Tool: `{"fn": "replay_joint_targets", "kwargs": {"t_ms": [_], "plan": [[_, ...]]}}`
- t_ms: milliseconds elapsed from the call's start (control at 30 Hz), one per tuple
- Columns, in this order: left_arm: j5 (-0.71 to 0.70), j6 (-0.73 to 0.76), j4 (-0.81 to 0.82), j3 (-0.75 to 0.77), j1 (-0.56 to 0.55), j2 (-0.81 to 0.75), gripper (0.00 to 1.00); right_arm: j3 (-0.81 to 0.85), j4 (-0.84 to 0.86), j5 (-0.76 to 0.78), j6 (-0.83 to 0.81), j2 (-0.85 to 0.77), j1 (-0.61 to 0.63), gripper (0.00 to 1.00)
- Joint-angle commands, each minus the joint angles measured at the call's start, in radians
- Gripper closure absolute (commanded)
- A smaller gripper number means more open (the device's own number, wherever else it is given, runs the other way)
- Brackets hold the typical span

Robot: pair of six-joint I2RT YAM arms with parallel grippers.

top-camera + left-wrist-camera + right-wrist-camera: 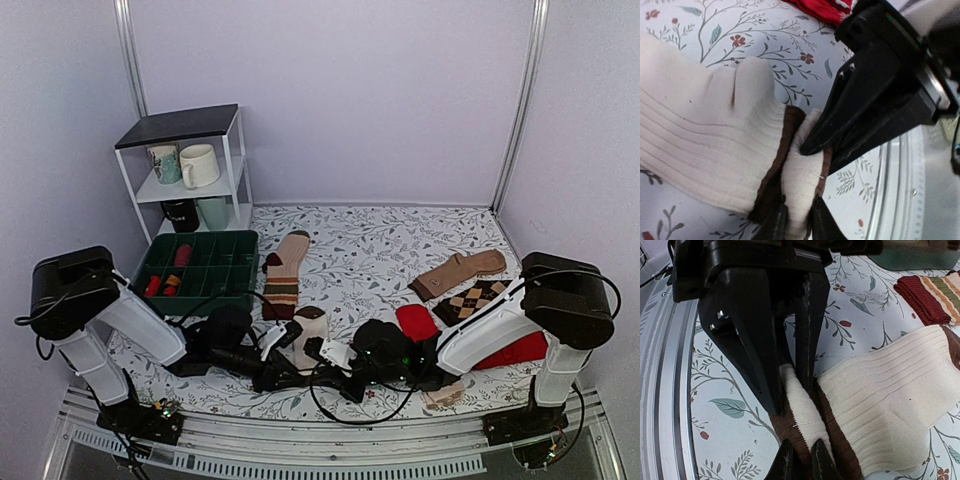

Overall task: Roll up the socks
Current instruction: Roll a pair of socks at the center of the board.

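Note:
A cream-white sock (313,322) with a dark brown cuff lies on the floral cloth near the front, between the two arms. My left gripper (290,338) and right gripper (326,350) meet at its cuff end. In the left wrist view my left gripper (797,222) is slightly open around a raised cream fold of the sock (700,145) beside the brown cuff. The right gripper's fingers (840,125) pinch the same fold from the far side. In the right wrist view my right gripper (802,452) is shut on that fold of the sock (890,395), with the left gripper's fingers (810,330) opposite.
A green compartment tray (235,262) with red items stands back left, below a white shelf (185,125) with mugs. A tan striped sock (285,275) lies behind the cream one. Tan socks (460,270), an argyle sock (470,298) and red socks (418,320) lie to the right.

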Motion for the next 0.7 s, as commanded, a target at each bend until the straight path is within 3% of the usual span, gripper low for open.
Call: {"fn": "replay_joint_targets", "kwargs": {"t_ms": [0, 200, 333, 467, 667], "plan": [[-0.159, 0.035, -0.122, -0.07, -0.003, -0.097, 0.74, -0.004, -0.33, -0.092, 0.093, 0.057, -0.018, 0.99], [-0.247, 0.183, -0.068, -0.153, -0.048, -0.35, 0.63, 0.104, -0.592, -0.286, 0.113, 0.075, -0.107, 0.99], [-0.283, 0.283, -0.058, -0.176, -0.112, -0.44, 0.59, 0.171, -0.728, -0.413, 0.122, 0.11, -0.167, 0.99], [-0.286, 0.33, -0.035, -0.177, -0.134, -0.433, 0.56, 0.241, -0.84, -0.475, 0.136, 0.146, -0.198, 0.98], [-0.332, 0.398, -0.025, -0.096, -0.155, -0.268, 0.55, 0.311, -0.884, -0.535, 0.168, 0.208, -0.213, 0.98]]}}
